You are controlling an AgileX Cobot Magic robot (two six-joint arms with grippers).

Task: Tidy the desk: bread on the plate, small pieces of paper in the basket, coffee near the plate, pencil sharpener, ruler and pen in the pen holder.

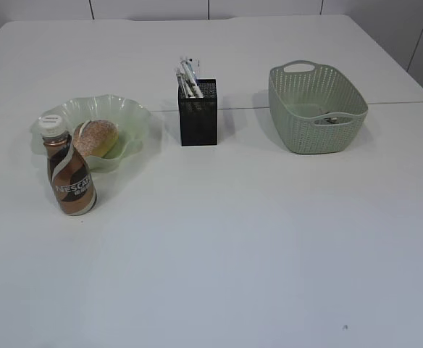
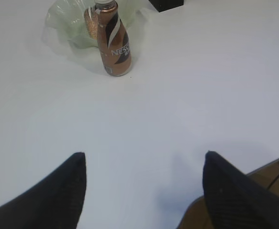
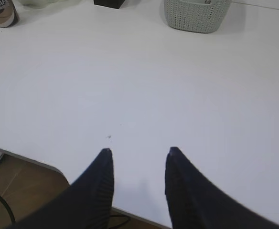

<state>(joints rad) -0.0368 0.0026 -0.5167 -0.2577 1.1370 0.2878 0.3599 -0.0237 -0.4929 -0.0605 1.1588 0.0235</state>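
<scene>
Coffee bottle [image 1: 70, 176] near plate [image 1: 135, 116]

A white table [image 1: 233, 254] bears a plate [image 1: 132, 116], coffee bottle [image 1: 69, 174], pen holder [image 1: 198, 112] and basket [image 1: 316, 109].

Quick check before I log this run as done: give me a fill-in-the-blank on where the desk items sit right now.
1. The bread lies on the green ____.
2. The coffee bottle stands upright right in front of the ____.
3. The pens stick up out of the black mesh ____.
4. Both grippers, left and right, hover over bare table, open and holding ____.

Missing words: plate; plate; pen holder; nothing
</scene>
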